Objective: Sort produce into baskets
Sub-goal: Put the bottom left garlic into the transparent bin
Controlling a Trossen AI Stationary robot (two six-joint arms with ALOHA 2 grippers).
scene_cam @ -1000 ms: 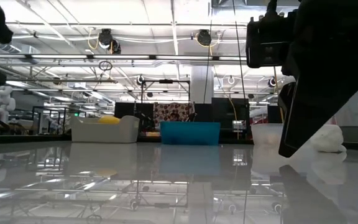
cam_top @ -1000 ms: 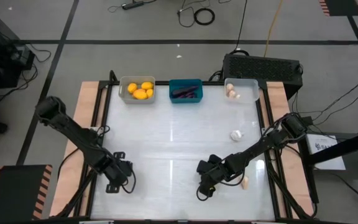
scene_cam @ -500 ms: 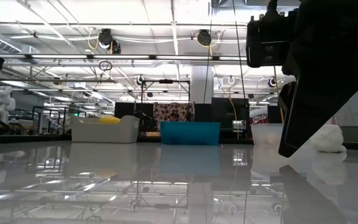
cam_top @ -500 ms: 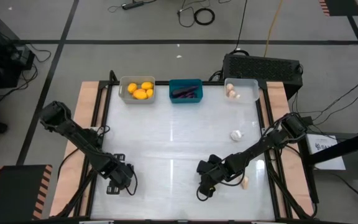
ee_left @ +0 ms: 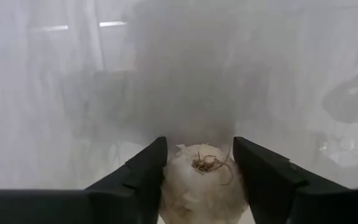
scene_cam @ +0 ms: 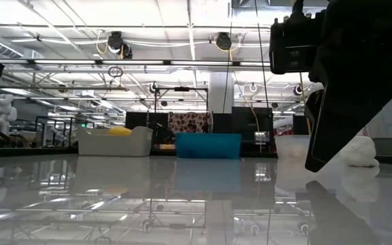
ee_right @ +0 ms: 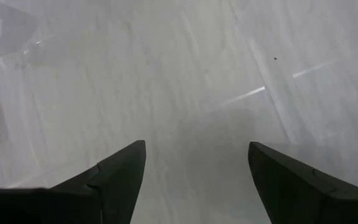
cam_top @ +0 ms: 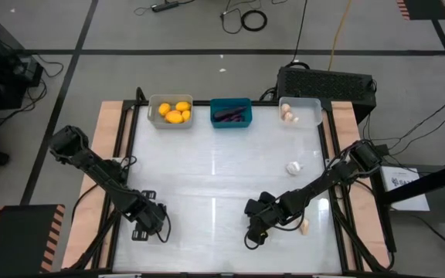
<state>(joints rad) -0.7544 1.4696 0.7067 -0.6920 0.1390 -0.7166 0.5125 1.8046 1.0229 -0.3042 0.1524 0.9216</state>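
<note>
1. Overhead, we see the three baskets lined along the far edge of the table (cam_top: 222,185): the grey basket (cam_top: 170,101) holds yellow fruits (cam_top: 174,113), the teal basket (cam_top: 231,103) holds purple eggplant pieces (cam_top: 231,116), and the translucent basket (cam_top: 309,104) holds a couple of garlic bulbs (cam_top: 288,113). Two more bulbs lie loose on the table, one (cam_top: 293,167) on the right half and one (cam_top: 304,226) near the right edge beside the right arm. The left gripper (cam_top: 147,225) sits low at the near left, the right gripper (cam_top: 252,235) low near the middle.
2. At table level, we see the baskets far off and a loose bulb (scene_cam: 359,151) at right, partly behind a dark arm.
3. Through the left wrist camera, we see the fingers (ee_left: 143,168) pressed on either side of a garlic bulb (ee_left: 202,180).
4. Through the right wrist camera, we see that arm's fingers (ee_right: 120,168) spread wide over bare tabletop, holding nothing.
5. We judge the sorting mostly done: three garlic bulbs remain for the translucent basket.
</note>
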